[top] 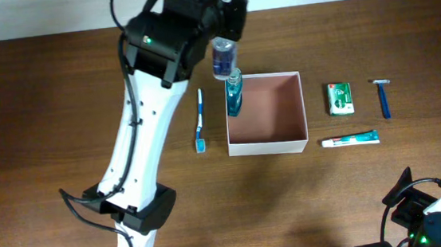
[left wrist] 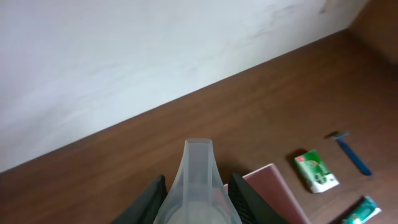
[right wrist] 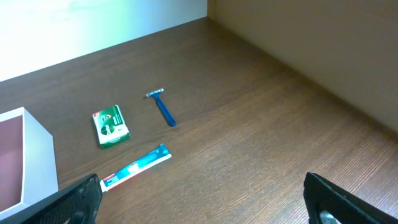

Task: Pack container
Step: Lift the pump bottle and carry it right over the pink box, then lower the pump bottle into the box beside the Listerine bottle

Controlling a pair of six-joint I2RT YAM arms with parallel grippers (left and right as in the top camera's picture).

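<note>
The container is a square white box with a pinkish-brown inside, at the table's middle; its corner shows in the left wrist view and its wall in the right wrist view. My left gripper is shut on a translucent bottle, seen between the fingers in the left wrist view, above the box's far left corner. A teal bottle stands at the box's left wall just below it; I cannot tell whether the two touch. My right gripper is open and empty at the front right.
A blue toothbrush lies left of the box. Right of it lie a green soap box, a blue razor and a toothpaste tube, all also in the right wrist view. The left arm's white body crosses the table's left half.
</note>
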